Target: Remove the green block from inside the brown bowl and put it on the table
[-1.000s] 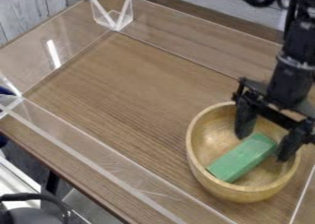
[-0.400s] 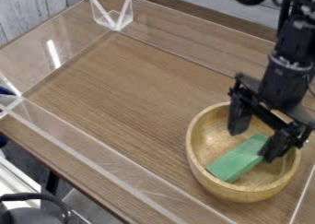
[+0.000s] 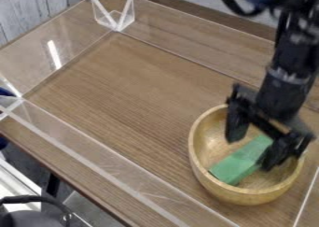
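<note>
The green block [image 3: 240,163] lies flat inside the brown bowl [image 3: 218,187], which sits at the near right of the table [image 3: 137,91]. My gripper [image 3: 262,137] hangs open just above the bowl, one finger [image 3: 237,125] at the bowl's back left, the other finger [image 3: 286,148] over its right side. The block lies between and just below the fingertips. Nothing is held. The black arm rises from the gripper to the upper right.
Low clear acrylic walls [image 3: 75,137] border the table on the near and left sides. A clear bracket [image 3: 112,14] stands at the far corner. The bowl sits close to the near right edge.
The gripper has shifted slightly left and lower toward the block in the bowl, staying open. The block and bowl have not moved.
</note>
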Controlling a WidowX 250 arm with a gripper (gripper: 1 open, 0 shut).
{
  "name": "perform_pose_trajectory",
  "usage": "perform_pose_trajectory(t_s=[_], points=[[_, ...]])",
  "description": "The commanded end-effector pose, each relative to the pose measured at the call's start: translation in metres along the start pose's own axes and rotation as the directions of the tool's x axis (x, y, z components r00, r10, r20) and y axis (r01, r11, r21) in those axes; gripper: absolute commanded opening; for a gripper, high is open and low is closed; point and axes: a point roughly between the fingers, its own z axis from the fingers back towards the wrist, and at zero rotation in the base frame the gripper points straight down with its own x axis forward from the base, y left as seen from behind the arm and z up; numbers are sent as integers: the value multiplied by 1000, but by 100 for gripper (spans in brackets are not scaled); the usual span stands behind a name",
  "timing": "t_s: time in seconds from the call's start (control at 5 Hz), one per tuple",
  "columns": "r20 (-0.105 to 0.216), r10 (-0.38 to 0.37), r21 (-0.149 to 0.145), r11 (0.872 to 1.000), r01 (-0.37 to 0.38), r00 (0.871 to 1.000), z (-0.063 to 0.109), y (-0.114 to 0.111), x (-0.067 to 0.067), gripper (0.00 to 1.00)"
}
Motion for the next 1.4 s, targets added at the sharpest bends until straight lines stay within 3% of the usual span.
perform_pose_trajectory(t_s=[0.0,0.4,0.8,1.0,1.2], points=[[147,33,19,999,-36,989,48,-4,-2,100],[76,-12,6,1000,12,997,43,0,8,100],[26,-14,11,1000,13,1000,10,7,-7,100],[17,-8,22,1000,8,1000,-8,13,-11,100],[2,22,13,1000,-22,1000,-11,15,-9,100]])
